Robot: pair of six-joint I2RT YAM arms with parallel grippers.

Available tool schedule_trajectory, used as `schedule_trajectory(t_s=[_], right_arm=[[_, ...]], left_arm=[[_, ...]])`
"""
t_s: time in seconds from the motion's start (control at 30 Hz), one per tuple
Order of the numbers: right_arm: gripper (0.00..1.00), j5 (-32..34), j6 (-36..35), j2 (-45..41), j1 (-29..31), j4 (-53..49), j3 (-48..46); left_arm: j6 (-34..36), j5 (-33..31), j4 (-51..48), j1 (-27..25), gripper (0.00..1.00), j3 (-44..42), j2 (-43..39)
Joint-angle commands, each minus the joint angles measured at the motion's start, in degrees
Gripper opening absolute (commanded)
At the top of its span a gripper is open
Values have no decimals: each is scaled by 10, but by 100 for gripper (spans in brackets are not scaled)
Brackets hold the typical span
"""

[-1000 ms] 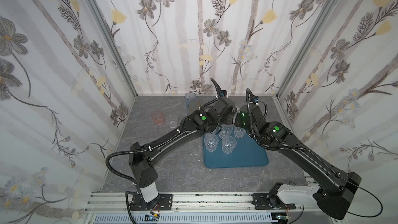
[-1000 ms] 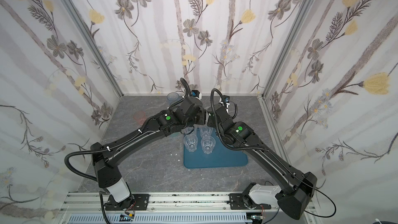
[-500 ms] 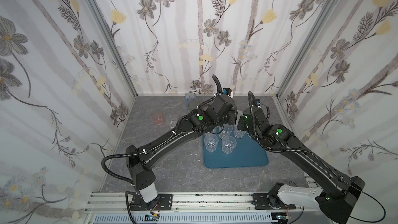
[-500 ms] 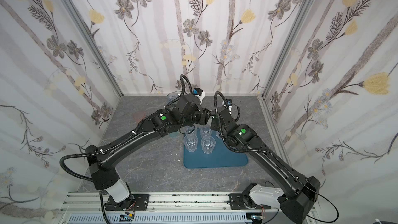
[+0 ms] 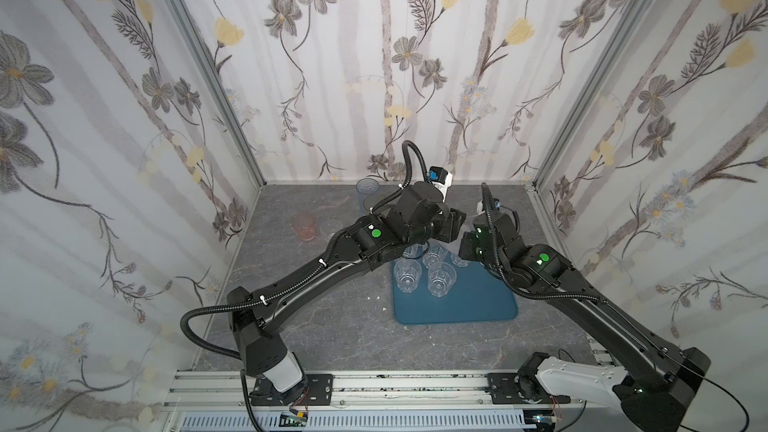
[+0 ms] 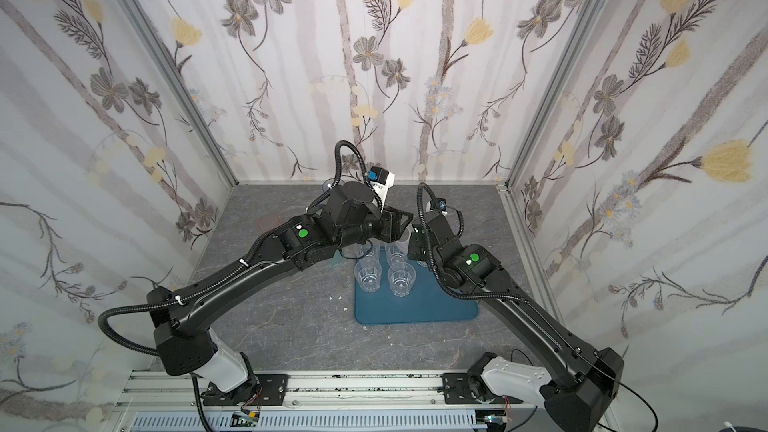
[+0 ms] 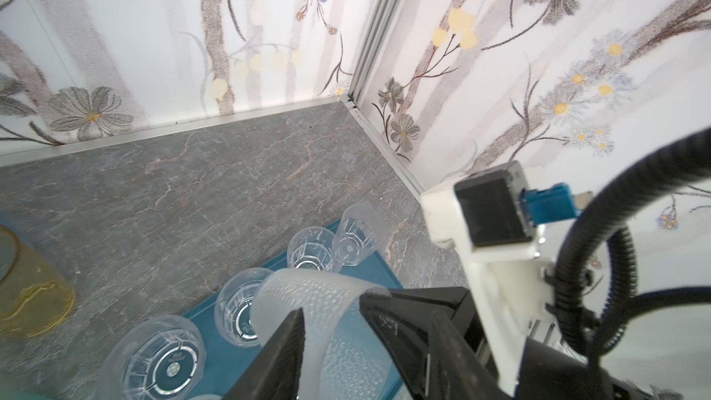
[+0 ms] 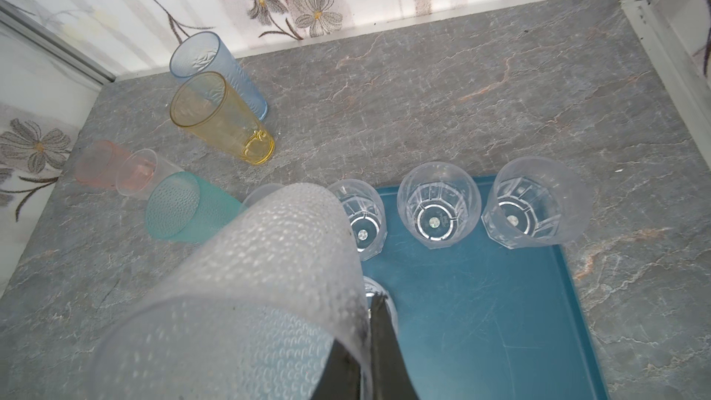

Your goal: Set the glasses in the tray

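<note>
Gripped wall of frosted glass in right gripper, jaws tight together. Had left gripper jaws apart either side of it. Held it aloft by blue tray, near upright clear faceted glasses. Saw tinted glasses off-tray on grey tabletop.

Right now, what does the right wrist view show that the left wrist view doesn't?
Only right wrist: the pink glass, standing off the blue tray, and the right pincer shut on the rim of the frosted glass. Only left wrist: the left pincer, fingers apart on either side of that glass, and the right arm's wrist camera. Both: the frosted glass, the amber glass, and clear glasses standing in the tray.
</note>
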Motion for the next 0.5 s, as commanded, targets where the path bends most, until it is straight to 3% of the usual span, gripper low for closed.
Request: schedule_trajectory(t_s=[0.0, 0.13, 0.47], right_arm=[[0, -4, 10, 7, -1, 12, 5], [0, -8, -15, -5, -16, -13, 4], [0, -73, -79, -65, -82, -160, -42]], left_arm=[[5, 14, 35, 1, 55, -10, -9], [30, -29, 44, 2, 59, -51, -45], [40, -119, 109, 34, 66, -277, -159]])
